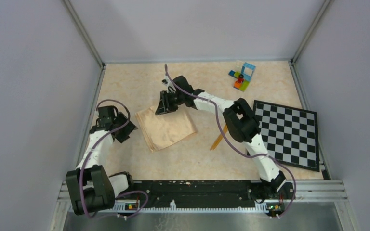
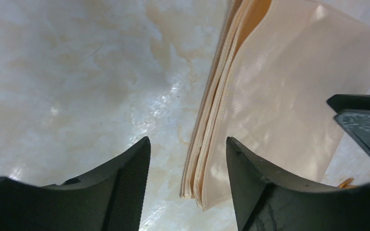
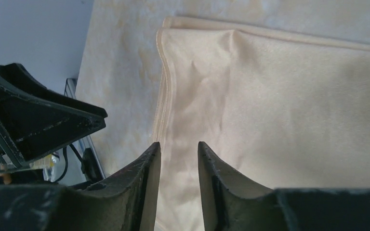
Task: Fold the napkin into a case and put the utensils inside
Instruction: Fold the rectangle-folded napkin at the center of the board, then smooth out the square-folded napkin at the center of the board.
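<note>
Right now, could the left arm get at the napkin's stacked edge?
Probably yes. The left gripper hangs open right beside the napkin, whose layered edge lies just ahead of it; nothing stands in between.

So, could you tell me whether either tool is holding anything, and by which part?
Nothing is held: the left tool and the right tool are both open, neither pinching the napkin.

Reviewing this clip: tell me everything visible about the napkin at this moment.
The napkin is peach-tan cloth with a slight sheen, folded into a flat stack of several layers whose edges show along one side. It lies askew on the marbled table, left of centre. The right claw hangs over its far edge, slightly open; contact cannot be told. The open left claw hovers at its layered edge.
</note>
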Controlling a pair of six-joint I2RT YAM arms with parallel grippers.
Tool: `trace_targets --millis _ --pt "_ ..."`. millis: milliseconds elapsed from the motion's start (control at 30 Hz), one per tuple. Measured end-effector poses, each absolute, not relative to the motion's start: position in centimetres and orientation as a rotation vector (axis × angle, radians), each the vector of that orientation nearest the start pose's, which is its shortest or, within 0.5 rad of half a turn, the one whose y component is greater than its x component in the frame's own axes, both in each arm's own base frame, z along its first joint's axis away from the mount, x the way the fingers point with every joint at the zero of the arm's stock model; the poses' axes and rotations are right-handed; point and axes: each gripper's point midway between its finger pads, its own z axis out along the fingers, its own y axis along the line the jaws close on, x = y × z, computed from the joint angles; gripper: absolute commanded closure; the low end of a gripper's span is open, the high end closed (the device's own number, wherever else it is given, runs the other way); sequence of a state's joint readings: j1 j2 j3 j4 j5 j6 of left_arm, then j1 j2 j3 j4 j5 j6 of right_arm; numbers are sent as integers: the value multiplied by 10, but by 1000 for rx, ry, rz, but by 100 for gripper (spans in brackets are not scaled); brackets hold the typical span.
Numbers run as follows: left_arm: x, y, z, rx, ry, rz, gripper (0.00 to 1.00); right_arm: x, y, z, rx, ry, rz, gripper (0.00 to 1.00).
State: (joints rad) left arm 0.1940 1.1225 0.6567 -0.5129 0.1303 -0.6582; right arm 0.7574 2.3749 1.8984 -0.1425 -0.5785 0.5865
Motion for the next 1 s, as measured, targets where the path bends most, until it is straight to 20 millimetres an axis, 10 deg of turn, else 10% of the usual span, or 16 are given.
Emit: trace_targets --millis 633,1000 --pt "395 -1 64 -640 2443 -480 63 284 437 67 -619 2491 1329 82" --pt "401 -9 64 -586 2447 -491 57 286 436 78 -657 2436 1326 82"
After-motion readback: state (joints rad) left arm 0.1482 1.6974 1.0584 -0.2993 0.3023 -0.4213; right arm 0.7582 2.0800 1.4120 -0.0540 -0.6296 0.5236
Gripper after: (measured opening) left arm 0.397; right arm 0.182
